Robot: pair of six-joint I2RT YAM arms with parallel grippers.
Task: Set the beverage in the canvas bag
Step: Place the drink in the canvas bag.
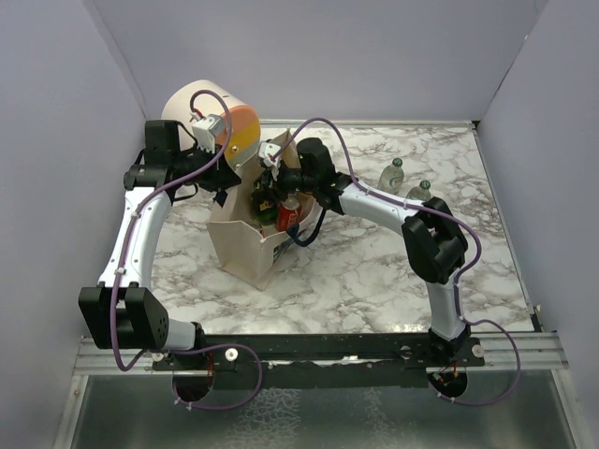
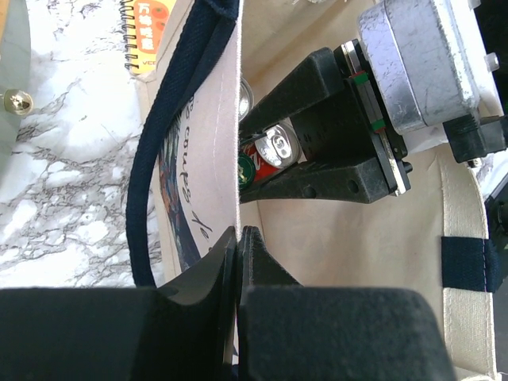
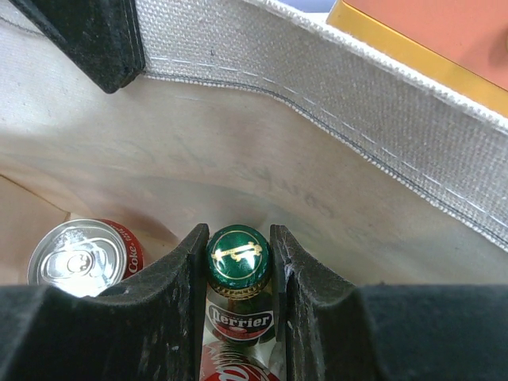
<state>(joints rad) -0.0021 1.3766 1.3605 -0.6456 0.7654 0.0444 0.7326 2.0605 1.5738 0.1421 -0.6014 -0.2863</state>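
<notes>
The beverage is a green-capped Perrier bottle [image 3: 238, 262]. My right gripper [image 3: 238, 235] is shut on its neck, just under the cap, and holds it upright low inside the canvas bag [image 3: 238, 159]. In the top view the right gripper [image 1: 273, 201] reaches into the beige bag [image 1: 245, 253]. My left gripper [image 2: 240, 232] is shut on the bag's rim [image 2: 230, 119], next to the navy strap handle [image 2: 171, 119], and holds the mouth open; it also shows in the top view [image 1: 225, 190]. Two red Coke cans [image 3: 79, 255] [image 3: 238, 370] stand inside the bag beside the bottle.
A cream-and-orange drum [image 1: 211, 117] stands right behind the bag. Two more bottles [image 1: 395, 173] [image 1: 418, 192] stand on the marble table [image 1: 374, 271] at the right. A spiral notebook [image 2: 147, 32] lies beyond the bag. Purple walls enclose the table.
</notes>
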